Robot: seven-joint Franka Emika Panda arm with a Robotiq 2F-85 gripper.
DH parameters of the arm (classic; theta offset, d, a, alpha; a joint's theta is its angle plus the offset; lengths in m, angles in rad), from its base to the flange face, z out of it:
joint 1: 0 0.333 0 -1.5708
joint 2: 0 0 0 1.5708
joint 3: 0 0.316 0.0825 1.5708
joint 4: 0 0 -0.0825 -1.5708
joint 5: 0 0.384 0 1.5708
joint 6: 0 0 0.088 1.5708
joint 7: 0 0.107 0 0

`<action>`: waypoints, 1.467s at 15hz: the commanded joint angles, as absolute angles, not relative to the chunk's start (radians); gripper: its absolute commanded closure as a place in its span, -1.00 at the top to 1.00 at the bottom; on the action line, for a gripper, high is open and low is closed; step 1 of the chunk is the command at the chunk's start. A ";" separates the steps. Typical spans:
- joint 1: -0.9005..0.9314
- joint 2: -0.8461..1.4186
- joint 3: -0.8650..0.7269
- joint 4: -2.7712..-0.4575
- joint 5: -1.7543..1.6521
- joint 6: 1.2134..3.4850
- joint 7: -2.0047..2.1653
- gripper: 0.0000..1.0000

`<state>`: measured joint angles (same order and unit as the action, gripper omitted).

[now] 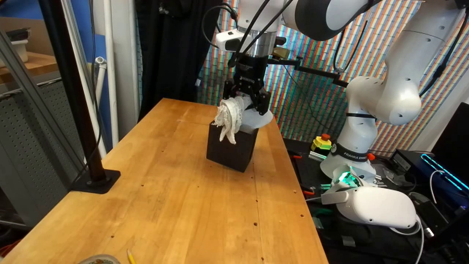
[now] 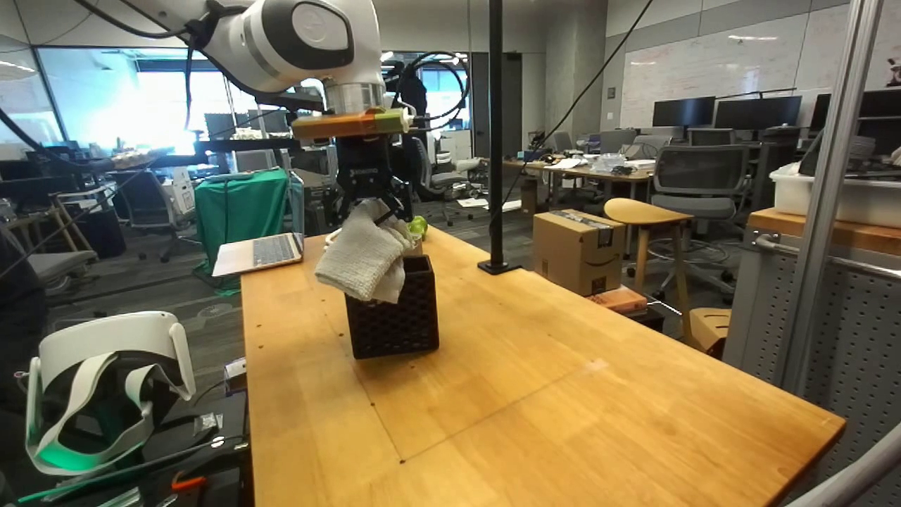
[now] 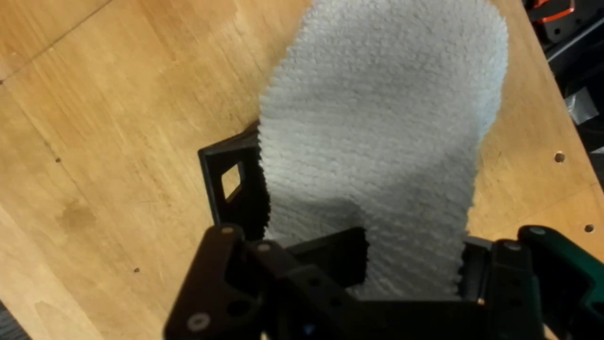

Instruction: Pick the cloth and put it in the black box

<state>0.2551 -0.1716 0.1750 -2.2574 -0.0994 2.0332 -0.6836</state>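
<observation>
The cloth (image 3: pixel 377 127) seems to be pinched by the jaws, which stand partly apart with its folds between them. In the wrist view, its long way is pointed from the jaws to the frame's top. The black box (image 1: pixel 229 153) is set just under the jaws, so a move down seems to be needed. But in an exterior view a tail (image 1: pixel 230 126) is hung outside the box's front, and in an exterior view a wide flap (image 2: pixel 355 260) is spread past the box's left side; both may be left outside unless the cloth is gathered over the middle first. In both exterior views, an edge of the desk (image 1: pixel 172 214) is seen near the box. More room is found at the left of the frame, toward a black pole (image 1: pixel 71 91).
</observation>
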 commanded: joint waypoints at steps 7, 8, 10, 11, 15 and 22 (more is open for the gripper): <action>0.243 -0.192 0.145 -2.394 0.035 2.211 -0.704 -0.95; 0.239 -0.193 0.141 -2.405 0.025 2.216 -0.700 -0.95; 0.231 -0.186 0.128 -2.422 0.016 2.206 -0.718 -0.95; 0.227 -0.185 0.121 -2.432 0.018 2.203 -0.730 -0.97; 0.228 -0.182 0.094 -2.460 0.065 2.211 -0.824 -0.96; 0.237 -0.207 0.123 -2.454 0.045 2.199 -0.853 -0.42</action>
<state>0.2353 -0.1736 0.1049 -2.4272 0.0631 2.1878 -0.8518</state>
